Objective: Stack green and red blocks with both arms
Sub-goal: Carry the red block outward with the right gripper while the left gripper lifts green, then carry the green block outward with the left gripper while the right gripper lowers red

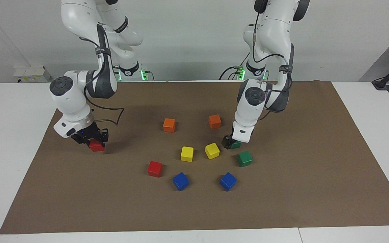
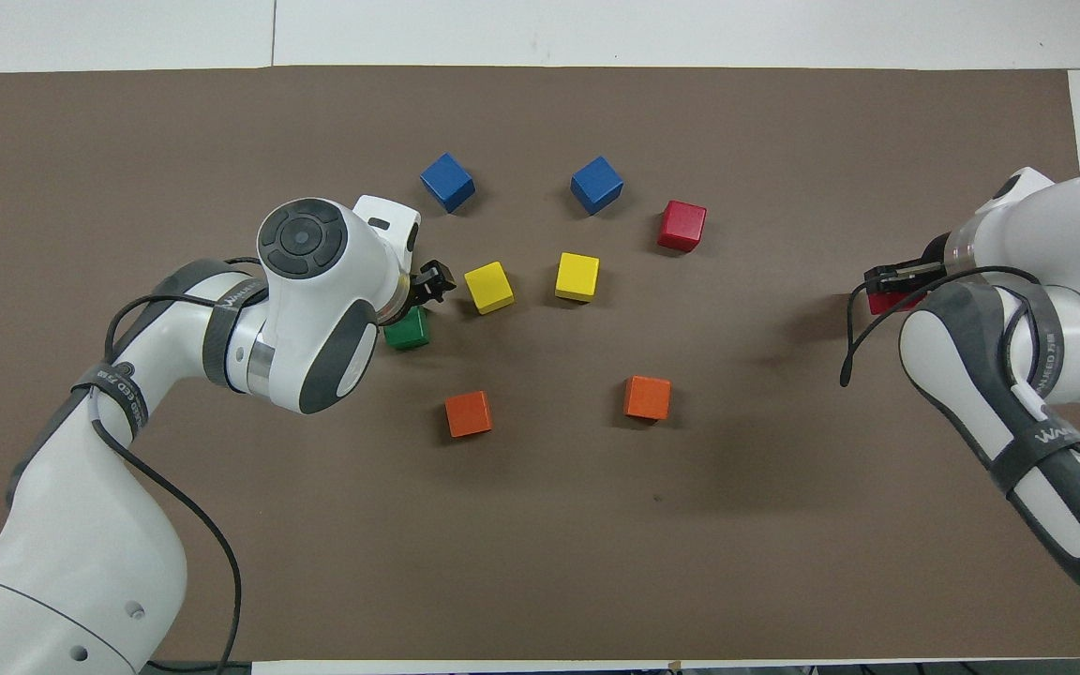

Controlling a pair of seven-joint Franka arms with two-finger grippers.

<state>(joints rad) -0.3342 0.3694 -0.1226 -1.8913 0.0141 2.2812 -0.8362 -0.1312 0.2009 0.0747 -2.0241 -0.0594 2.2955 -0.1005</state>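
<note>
My right gripper [image 1: 94,141] is shut on a red block [image 1: 97,146] low over the mat at the right arm's end; it also shows in the overhead view [image 2: 889,289] with the red block [image 2: 881,303]. My left gripper [image 1: 232,144] is open over a green block [image 1: 237,145], close to the mat beside a yellow cube; the overhead view shows the left gripper [image 2: 420,298] and the green block [image 2: 406,333]. The second green block [image 1: 244,158] sits just farther out, hidden under the left arm in the overhead view. The second red block [image 1: 155,168] [image 2: 682,226] lies free.
Two yellow cubes [image 1: 187,153] [image 1: 212,150] sit mid-mat, two orange cubes [image 1: 169,125] [image 1: 214,121] nearer to the robots, and two blue cubes [image 1: 180,181] [image 1: 228,181] farthest out. A brown mat [image 1: 299,189] covers the white table.
</note>
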